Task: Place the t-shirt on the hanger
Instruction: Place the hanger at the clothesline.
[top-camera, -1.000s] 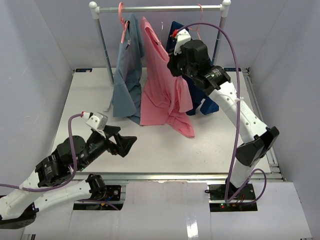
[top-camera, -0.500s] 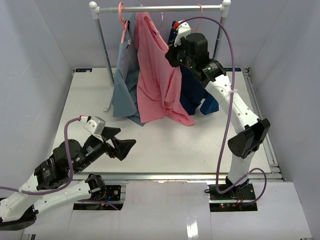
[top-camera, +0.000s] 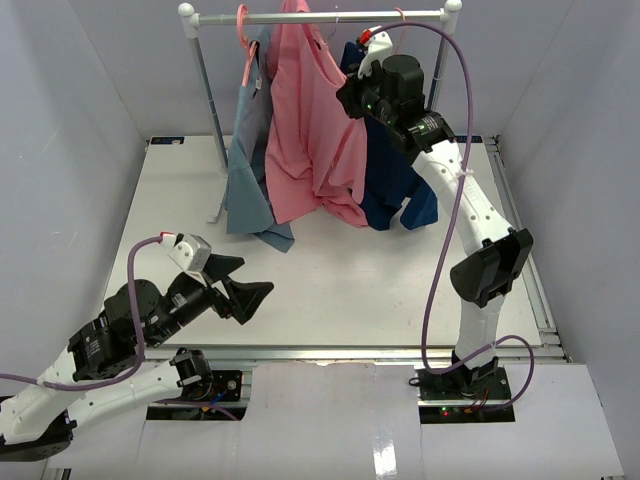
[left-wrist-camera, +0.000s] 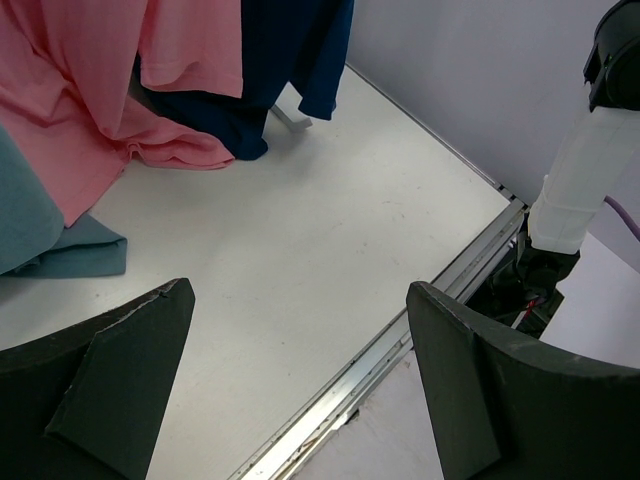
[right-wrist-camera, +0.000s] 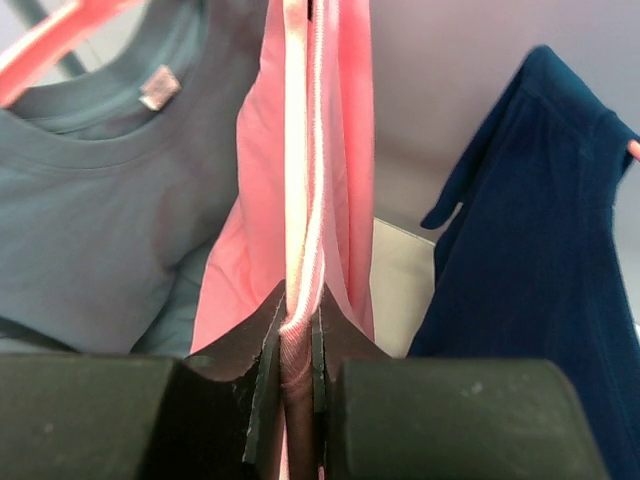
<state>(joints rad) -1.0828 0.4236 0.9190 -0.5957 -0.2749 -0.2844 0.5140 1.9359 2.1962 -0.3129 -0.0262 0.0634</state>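
Height has changed: within the last second the salmon-pink cotton t-shirt (top-camera: 310, 130) has risen until its top reaches the metal clothes rail (top-camera: 320, 16), and it now hangs under that rail between a grey-blue shirt (top-camera: 250, 130) and a navy shirt (top-camera: 395, 170). The right gripper (right-wrist-camera: 292, 330) stays clamped on its upper edge. The left gripper (left-wrist-camera: 300, 300) waits well forward of the rail, fingers wide apart. I cannot make out the slim pink hanger within the fabric, but hooking onto the rail looks close.

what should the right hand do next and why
Probably lower the t-shirt a touch so its hanger hook settles on the rail: the right hand is shut on its top edge at rail height, between the grey-blue shirt and navy shirt. I cannot make out the hook.
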